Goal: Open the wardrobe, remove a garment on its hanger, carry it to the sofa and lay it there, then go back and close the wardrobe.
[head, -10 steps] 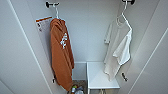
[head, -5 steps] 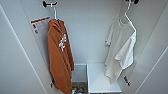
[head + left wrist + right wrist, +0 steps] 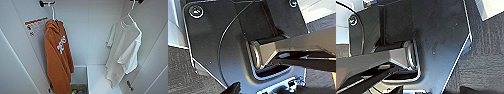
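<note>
- The wardrobe stands open in the head view; its top and floor are cut off, and only slivers of its two doors show at the picture's sides.
- A small dark hinge shows where the right door meets the side wall near the lower edge.
- The garment, a plain white T-shirt, hangs limp against the wardrobe's right inner wall, from high up, its hem overlapping the shelf's right end.
- The hanger is mostly hidden inside the shirt's shoulders; only its thin pale neck and one sloping arm show, and the dark peg it hangs from is cut off by the top edge.
- An orange garment with a white mark hangs on its own white hanger from a dark peg at the wardrobe's left side, well apart from the T-shirt.
- A printed label with an orange stripe sits on the left inner wall, partly covered by the orange garment.
- A white shelf fills the lower right of the interior; beside it, a lower compartment holds small coloured things too blurred to name.
- The wrist views show the robot's dark plates over dark carpet; whether either gripper is open or closed cannot be told, nor whether it holds anything.
</note>
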Controlling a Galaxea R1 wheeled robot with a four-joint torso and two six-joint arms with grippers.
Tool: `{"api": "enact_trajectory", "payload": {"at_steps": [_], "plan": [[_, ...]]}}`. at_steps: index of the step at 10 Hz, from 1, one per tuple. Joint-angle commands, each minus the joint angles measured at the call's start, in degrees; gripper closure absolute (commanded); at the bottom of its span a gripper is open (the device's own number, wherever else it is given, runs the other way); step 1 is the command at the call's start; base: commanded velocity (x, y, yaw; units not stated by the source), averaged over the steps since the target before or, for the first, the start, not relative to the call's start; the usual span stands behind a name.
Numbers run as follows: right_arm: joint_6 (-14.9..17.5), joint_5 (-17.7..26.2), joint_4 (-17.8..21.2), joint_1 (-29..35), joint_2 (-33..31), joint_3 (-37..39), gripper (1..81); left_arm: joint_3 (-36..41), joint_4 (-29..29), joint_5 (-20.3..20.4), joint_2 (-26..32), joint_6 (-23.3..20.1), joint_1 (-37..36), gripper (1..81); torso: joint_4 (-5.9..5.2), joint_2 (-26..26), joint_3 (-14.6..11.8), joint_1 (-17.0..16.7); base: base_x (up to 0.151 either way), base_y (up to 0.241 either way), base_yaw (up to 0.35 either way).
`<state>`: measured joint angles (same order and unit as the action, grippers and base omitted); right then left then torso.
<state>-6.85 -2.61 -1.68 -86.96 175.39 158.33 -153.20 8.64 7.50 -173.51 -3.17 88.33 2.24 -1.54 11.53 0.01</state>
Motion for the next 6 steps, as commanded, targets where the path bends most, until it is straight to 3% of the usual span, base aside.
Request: {"api": "enact_trajectory", "payload": {"at_steps": [1,6], "plan": [[-0.1,3.6,0.6,1.5,0.1,0.1,1.0,0.2,0.1,-3.2,-0.3,-0.4,-0.9,1.0,0.00,0.0,0.0,0.0,0.093,0.000,0.000],[0.0,3.7,0.6,1.4,-0.1,0.1,1.0,0.2,0.0,-3.2,-0.4,-0.4,-0.9,1.0,0.00,0.0,0.0,0.0,0.088,0.000,0.000]]}}
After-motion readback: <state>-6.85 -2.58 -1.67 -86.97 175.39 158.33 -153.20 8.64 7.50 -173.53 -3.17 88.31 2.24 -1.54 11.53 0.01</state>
